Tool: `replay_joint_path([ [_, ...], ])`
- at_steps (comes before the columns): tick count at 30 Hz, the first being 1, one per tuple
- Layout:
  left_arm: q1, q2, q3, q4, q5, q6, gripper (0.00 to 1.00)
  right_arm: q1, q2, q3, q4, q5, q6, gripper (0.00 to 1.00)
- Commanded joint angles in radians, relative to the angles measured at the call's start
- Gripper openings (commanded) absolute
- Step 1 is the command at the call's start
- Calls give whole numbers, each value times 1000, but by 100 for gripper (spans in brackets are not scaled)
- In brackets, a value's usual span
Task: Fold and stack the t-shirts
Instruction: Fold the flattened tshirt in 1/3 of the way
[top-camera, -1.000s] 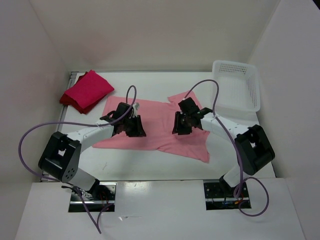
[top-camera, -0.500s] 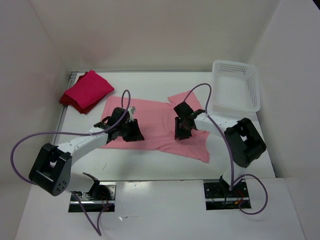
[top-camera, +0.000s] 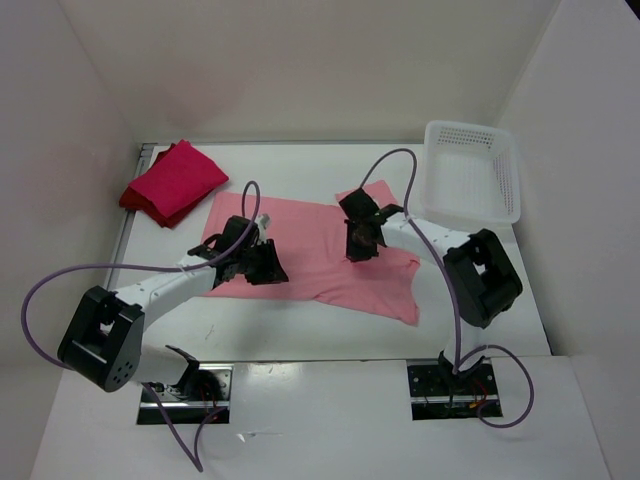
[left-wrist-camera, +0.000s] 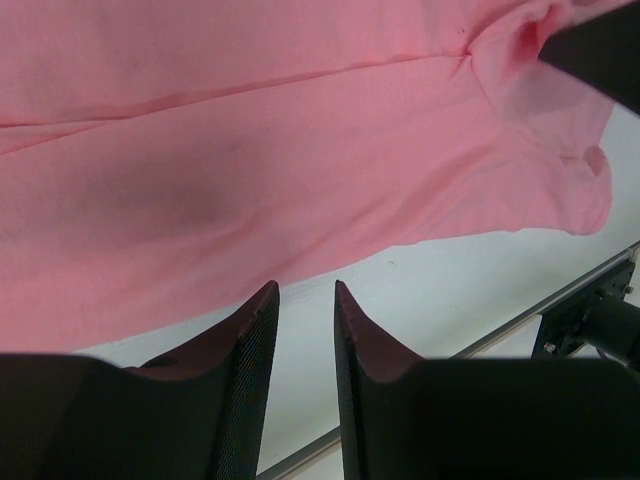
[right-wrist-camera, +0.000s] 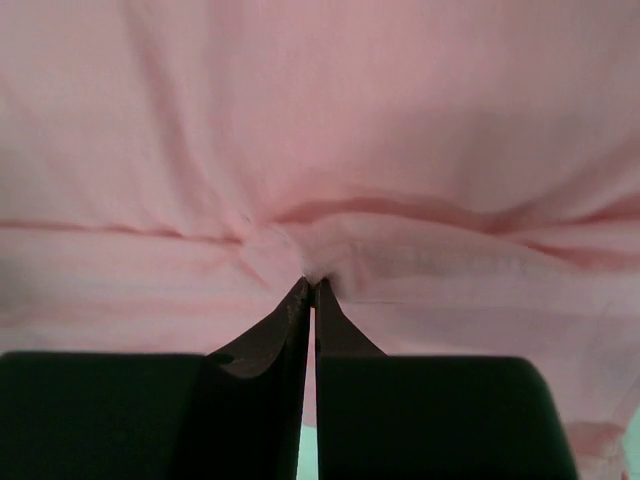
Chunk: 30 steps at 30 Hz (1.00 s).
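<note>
A light salmon pink t-shirt lies spread flat in the middle of the table. My right gripper is over its right half and is shut on a small raised pinch of the cloth, the fingertips pressed together. My left gripper hovers at the shirt's near left edge. Its jaws are slightly open with nothing between them, over the cloth just inside the hem of the shirt. A folded crimson-pink t-shirt lies on a dark red one at the back left.
A white perforated basket stands at the back right corner. White walls enclose the table on three sides. The table's metal edge rail runs close to my left gripper. Purple cables arch over both arms.
My right gripper slid a little toward the back over the shirt and closed on a pinch of cloth. My left gripper shifted slightly left and then stayed put, jaws unchanged.
</note>
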<state>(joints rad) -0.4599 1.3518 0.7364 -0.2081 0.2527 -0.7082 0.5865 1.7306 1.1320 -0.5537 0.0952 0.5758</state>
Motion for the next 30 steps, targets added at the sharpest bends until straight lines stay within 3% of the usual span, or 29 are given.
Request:
replay_joint_path([
  [1,0,-17,-8,24,11,-13,36,9,63,112,-18,66,-54,6],
  [6,0,-28,-8,13,-7,-13,36,9,168,205,-9,127,-77,7],
  [7,0,-37,-8,4,-7,-13,36,9,179,236,-9,138,-77,11],
  [9,0,-46,-8,-5,-18,-13,36,9,188,258,1,138,-77,30],
  [10,0,-46,-8,-5,-30,-13,36,9,188,258,18,138,-77,33],
  [15,0,-22,52,-16,-30,-13,37,9,135,290,-11,161,-86,42],
  [20,0,15,64,16,-9,-13,37,-34,-92,119,-2,158,-33,44],
  [23,0,39,64,16,-22,0,37,-97,-199,-61,82,71,-14,19],
  [24,0,40,73,16,-32,9,37,-97,-200,-76,83,58,-5,2],
  [29,56,104,69,27,9,-13,37,-67,-151,-58,119,-52,8,0],
  [30,84,104,54,39,70,-40,37,-53,-151,-58,145,-75,27,0],
])
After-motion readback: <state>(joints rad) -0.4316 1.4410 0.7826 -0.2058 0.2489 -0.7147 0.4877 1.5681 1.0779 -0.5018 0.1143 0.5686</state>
